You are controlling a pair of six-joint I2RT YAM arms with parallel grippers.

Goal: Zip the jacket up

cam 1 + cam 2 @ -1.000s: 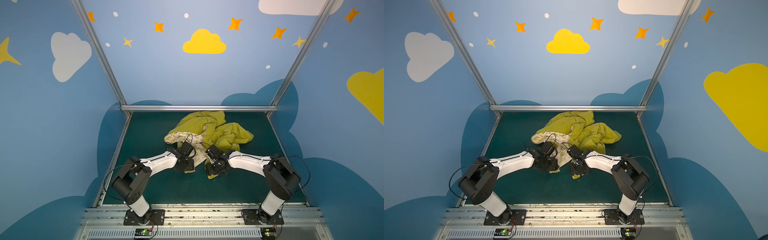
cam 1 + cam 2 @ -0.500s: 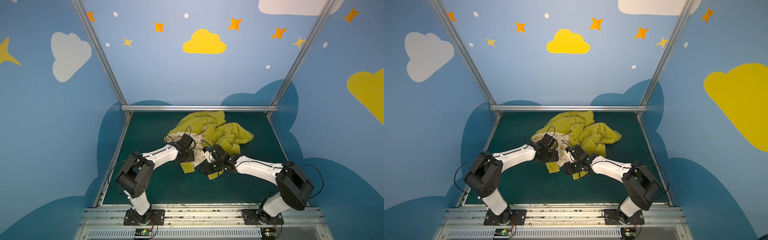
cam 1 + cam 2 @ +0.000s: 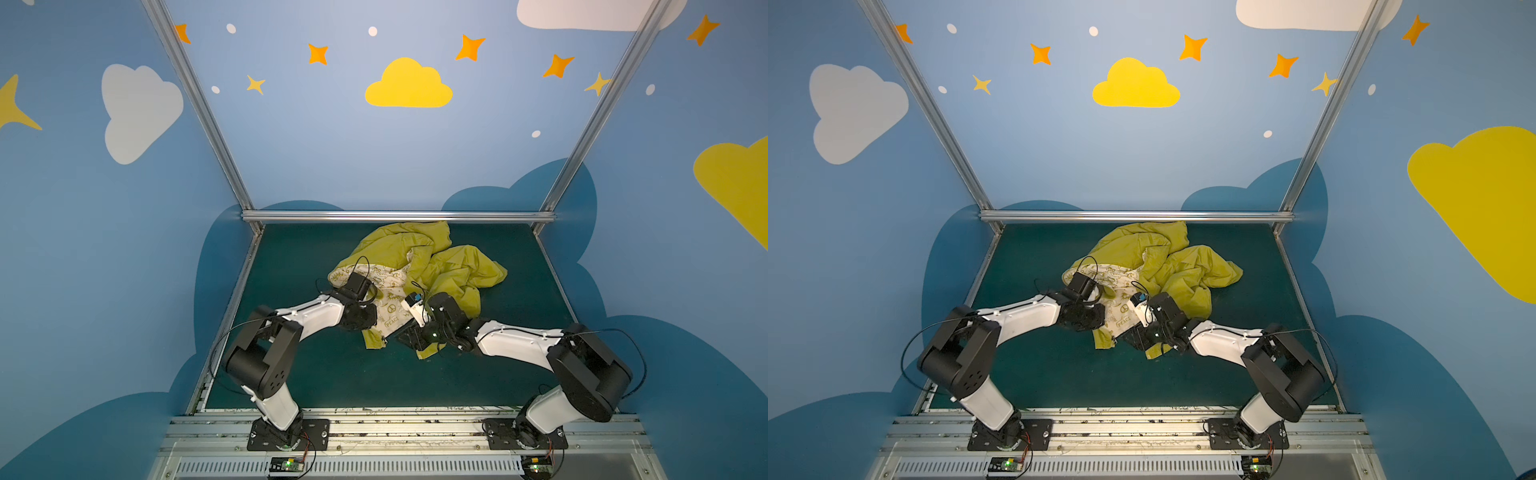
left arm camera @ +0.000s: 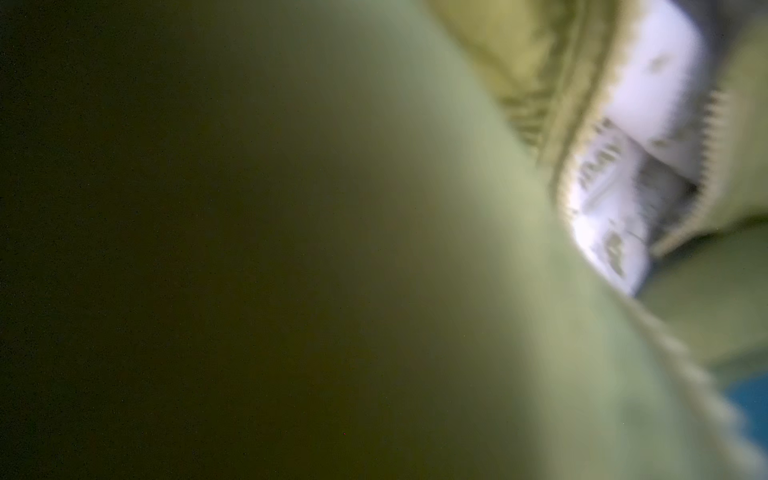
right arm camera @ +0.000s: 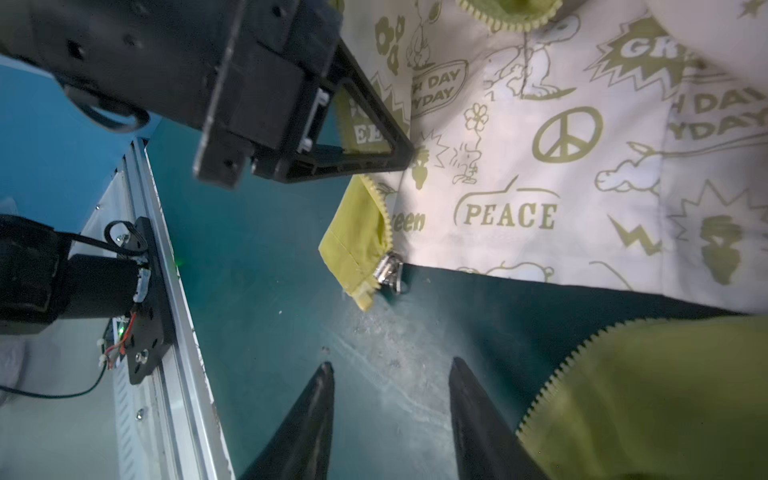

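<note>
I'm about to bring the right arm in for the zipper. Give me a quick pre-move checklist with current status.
1. Left gripper clamped on the jacket: ok, jaws shut on its toothed front edge.
2. Right gripper free: ok, jaws open and empty above the bare table.
3. Zipper slider in sight: ok, uncovered at the bottom end of the held edge.
4. Opposite edge's bottom end located: cannot tell; its teeth show, but the end runs out of frame.
5. Zipper halves joined: not ok, they lie apart with printed lining showing between.
</note>
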